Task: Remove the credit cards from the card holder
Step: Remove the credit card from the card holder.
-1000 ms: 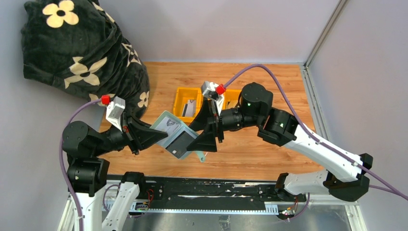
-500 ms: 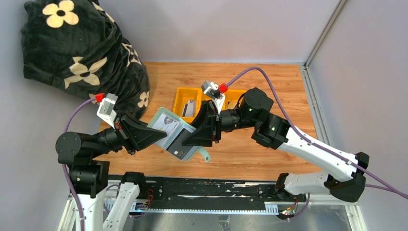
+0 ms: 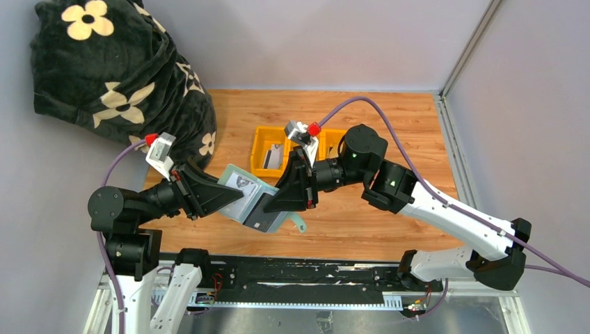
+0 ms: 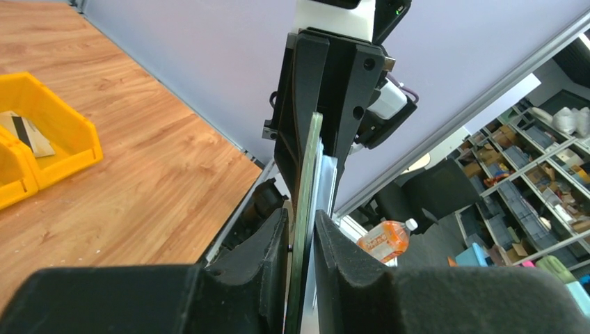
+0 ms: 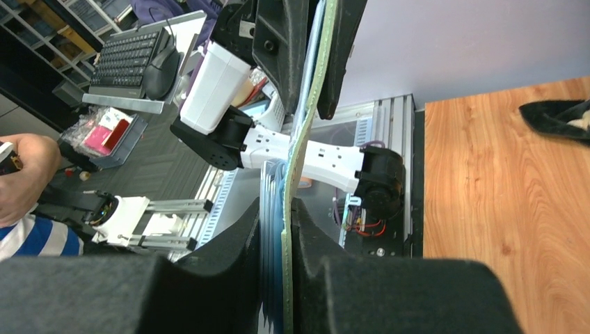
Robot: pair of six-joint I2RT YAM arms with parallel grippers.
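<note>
A: Whereabouts of card holder [image 3: 252, 203]?
B: Mid-air, opened out. Right gripper [image 5: 277, 229] clamps its leaves; left gripper [image 4: 300, 243] has its jaws narrow round the cover, pinch uncertain.
A: Handling?
B: Probably floppy holder, stiff slick credit cards [image 3: 260, 214]: take an exposed card edge.

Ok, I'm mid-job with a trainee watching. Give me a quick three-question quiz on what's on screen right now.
1. True or false: the card holder lies flat on the table.
2. Of the left gripper and the right gripper, which is clamped on the holder? A) left only B) right only C) both
3. In the left wrist view, what lies in the yellow tray?

Key:
1. False. It is held up off the wood.
2. C.
3. A tan card with a dark stripe.
</note>
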